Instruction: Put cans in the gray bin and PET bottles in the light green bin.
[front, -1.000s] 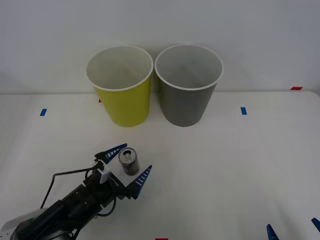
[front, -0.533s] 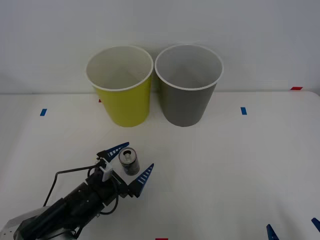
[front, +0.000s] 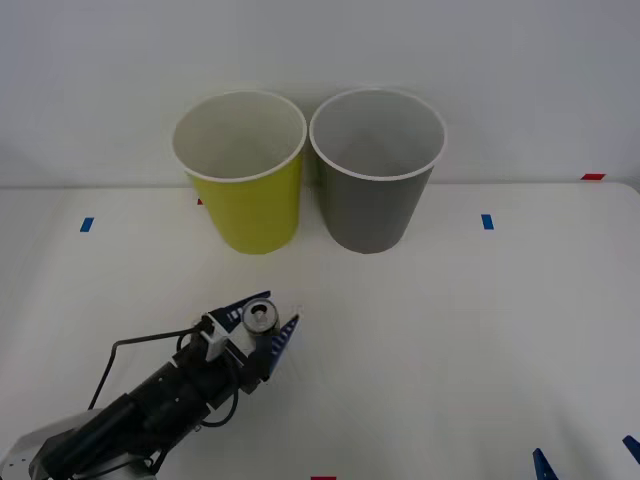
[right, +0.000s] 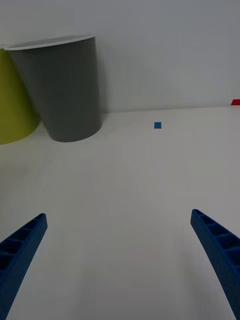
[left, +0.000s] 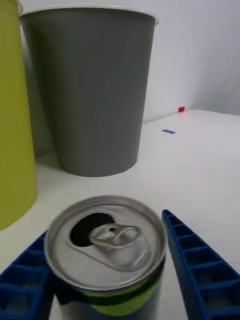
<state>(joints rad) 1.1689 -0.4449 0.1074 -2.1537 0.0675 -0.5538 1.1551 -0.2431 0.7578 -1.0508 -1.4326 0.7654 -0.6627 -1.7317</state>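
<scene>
Closing on the can (front: 259, 320), the left hand (front: 262, 322) overhangs the white table (front: 450, 330).

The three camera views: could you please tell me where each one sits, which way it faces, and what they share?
Front view: above the arms, looking down at the table, both bins and the left gripper closing on the can.
Left wrist view: on the left wrist, facing the gray bin, its fingers flanking the can.
Right wrist view: on the right wrist, right gripper open over bare table.
Shared: the gray bin and light green bin.
</scene>
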